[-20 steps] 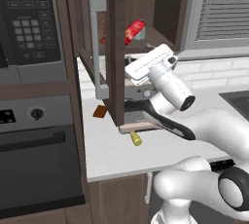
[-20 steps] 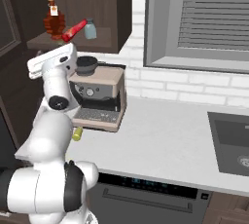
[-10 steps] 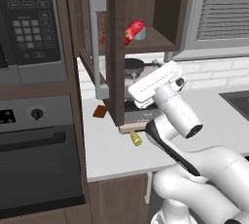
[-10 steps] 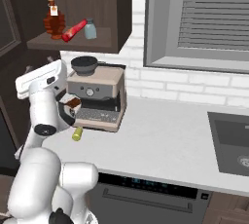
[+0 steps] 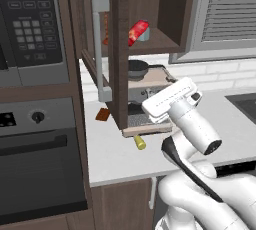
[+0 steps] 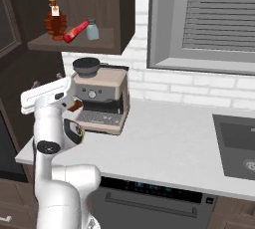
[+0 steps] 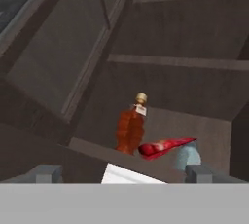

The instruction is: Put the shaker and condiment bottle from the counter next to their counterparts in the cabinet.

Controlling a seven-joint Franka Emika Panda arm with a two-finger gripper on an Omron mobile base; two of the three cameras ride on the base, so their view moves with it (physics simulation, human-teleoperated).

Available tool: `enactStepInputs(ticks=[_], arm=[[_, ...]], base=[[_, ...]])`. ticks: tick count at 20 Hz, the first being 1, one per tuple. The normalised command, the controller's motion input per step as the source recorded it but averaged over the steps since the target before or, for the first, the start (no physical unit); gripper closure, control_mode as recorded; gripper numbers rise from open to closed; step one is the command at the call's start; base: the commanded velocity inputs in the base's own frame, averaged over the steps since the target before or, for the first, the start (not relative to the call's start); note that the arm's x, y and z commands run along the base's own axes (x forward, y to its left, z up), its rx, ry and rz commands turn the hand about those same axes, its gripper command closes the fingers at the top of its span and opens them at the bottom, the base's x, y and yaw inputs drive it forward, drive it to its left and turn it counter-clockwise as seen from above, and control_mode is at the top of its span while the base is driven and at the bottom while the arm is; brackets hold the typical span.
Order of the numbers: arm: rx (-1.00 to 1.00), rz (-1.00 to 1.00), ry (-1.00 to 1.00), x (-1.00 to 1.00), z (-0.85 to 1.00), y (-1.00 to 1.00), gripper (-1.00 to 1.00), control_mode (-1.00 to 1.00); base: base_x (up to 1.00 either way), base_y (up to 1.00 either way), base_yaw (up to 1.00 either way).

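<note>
Left base view: the cabinet fills the upper middle of the frame, its door swung open with the long grey handle facing the camera. On the shelf, right of the door edge, the red condiment bottle lies tilted against a pale blue-grey shaker. Lower down, the yellow shaker lies on its side on the white counter, just in front of the coffee machine. The white arm rises from the lower right, its hand at mid-frame near the machine, well below the shelf.

Right base view: in the upper left the shelf holds an amber bottle, then the condiment bottle lying over, its cap end touching or nearly touching the blue-grey shaker. The arm stands at the left edge in front of the coffee machine.

Hand view: the camera looks up into the cabinet; the amber bottle stands upright at centre, the condiment bottle lies across beside it, and the blue-grey shaker sits behind its right end. The gripper has its fingers spread wide at the bottom corners, with nothing between them.

By my reading the task is about half done: the bottle is on the shelf, though toppled, while the yellow shaker is yet to be picked up from the counter.
</note>
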Motion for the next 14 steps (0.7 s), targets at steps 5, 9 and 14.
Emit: enactStepInputs(ticks=[5, 9, 14], arm=[[-0.06, 0.06, 0.04, -0.67, -0.63, -0.19, -1.0, -1.0], [-0.1, 0.12, 0.2, -0.66, -0.84, -0.12, -1.0, -1.0], [-0.08, 0.11, 0.34, -0.59, -0.84, -0.14, -1.0, -1.0]], base=[[0.0, 0.0, 0.0], [0.0, 0.0, 0.0], [0.0, 0.0, 0.0]])
